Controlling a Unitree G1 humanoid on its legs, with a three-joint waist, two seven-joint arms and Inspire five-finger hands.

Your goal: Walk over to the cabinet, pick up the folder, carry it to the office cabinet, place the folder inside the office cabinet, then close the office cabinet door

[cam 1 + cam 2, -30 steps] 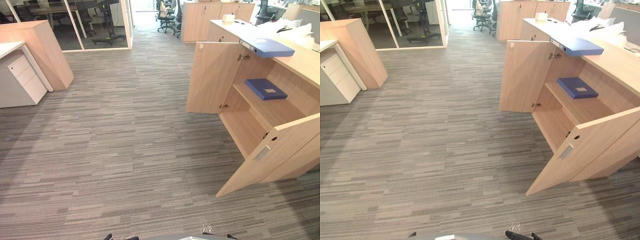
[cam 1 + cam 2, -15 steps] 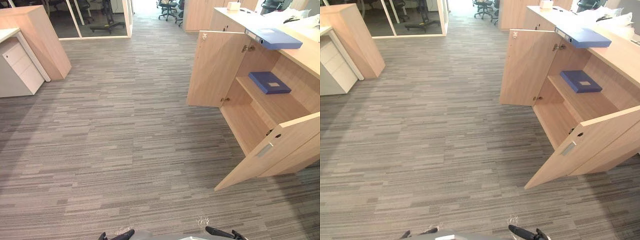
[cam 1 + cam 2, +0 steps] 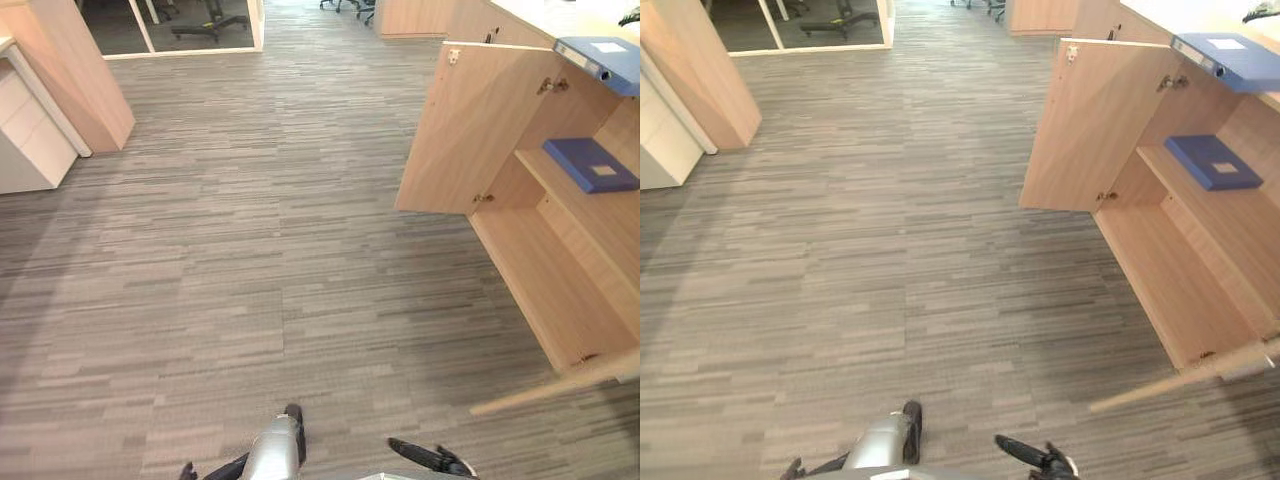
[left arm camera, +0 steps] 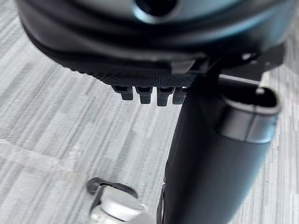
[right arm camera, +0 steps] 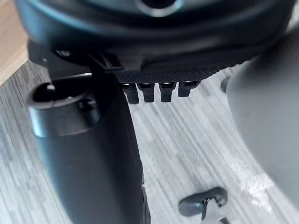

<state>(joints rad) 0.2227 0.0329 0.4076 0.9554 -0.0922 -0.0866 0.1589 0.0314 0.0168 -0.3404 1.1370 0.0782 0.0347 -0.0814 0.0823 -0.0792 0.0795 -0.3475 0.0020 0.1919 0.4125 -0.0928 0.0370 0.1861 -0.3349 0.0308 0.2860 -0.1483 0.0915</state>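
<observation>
Upper right of the frame, the folder lies flat on the cabinet top, its spine running diagonally, with a second folder shelved below. Well apart at bottom centre, the right hand is slightly farther than the left hand; both are relaxed and empty.

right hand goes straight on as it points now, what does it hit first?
Likely the carpet: the right hand points down at it, with nothing between in its wrist view, though depth is unclear.
</observation>
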